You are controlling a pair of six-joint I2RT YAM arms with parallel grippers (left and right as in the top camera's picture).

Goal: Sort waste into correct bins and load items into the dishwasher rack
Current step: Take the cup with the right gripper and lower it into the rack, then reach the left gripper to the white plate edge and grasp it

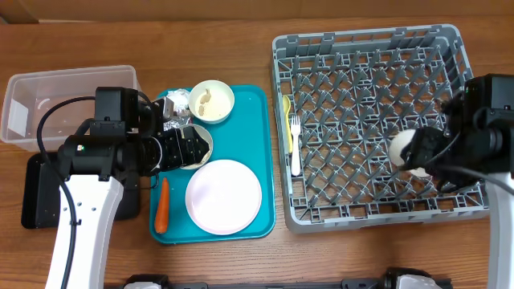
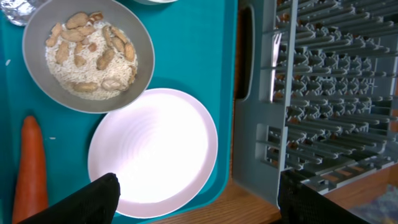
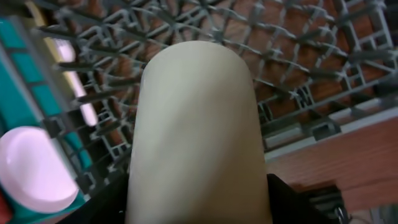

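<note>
Was a robot lab bench staged as a kitchen: wood table (image 1: 241, 32) held a rack (image 1: 361, 36) under the right arm (image 1: 490, 136), tray (image 1: 241, 104) under the left arm (image 1: 80, 217).

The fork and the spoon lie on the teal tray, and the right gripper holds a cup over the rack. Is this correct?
Not quite: the overhead view shows the fork and the spoon in the rack, along its left side. The rest holds.

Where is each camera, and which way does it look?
Overhead: above the table, looking straight down at tray and rack; both arms show.
Left wrist: on the left arm, looking down at plate and bowl; left tool tips show.
Right wrist: on the right arm, facing the cup in the right tool.
Shared: all show the plate and rack.
</note>
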